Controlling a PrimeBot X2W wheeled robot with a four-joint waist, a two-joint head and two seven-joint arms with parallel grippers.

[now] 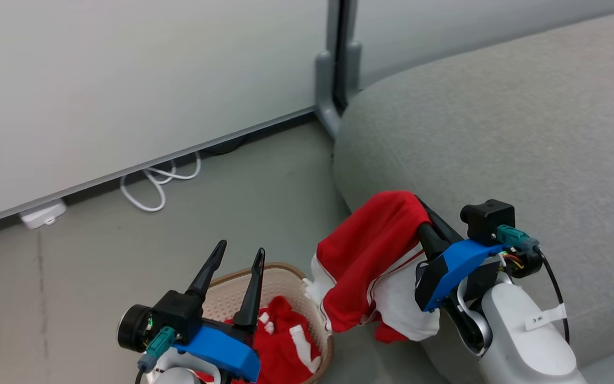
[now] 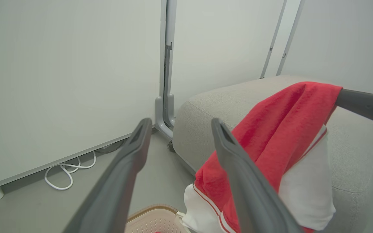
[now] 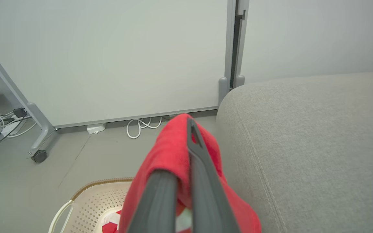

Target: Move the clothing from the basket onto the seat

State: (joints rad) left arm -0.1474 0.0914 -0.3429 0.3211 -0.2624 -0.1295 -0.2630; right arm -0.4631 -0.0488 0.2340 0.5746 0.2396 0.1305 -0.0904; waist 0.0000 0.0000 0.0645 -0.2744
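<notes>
Right end effector (image 3: 189, 132) clenched on a red-and-white garment (image 1: 371, 250), which hangs just beside the basket (image 1: 280, 265) and above its rim, on the side toward the seat (image 1: 499, 133). Left end effector (image 1: 240, 248) released, fingers spread, above the basket. More red clothing (image 1: 280, 341) lies inside the basket.

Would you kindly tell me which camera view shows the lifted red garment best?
The head view: the red garment hangs whole from the shut right end effector. In the left wrist view a finger crosses it; the right wrist view catches its pinched top.
</notes>
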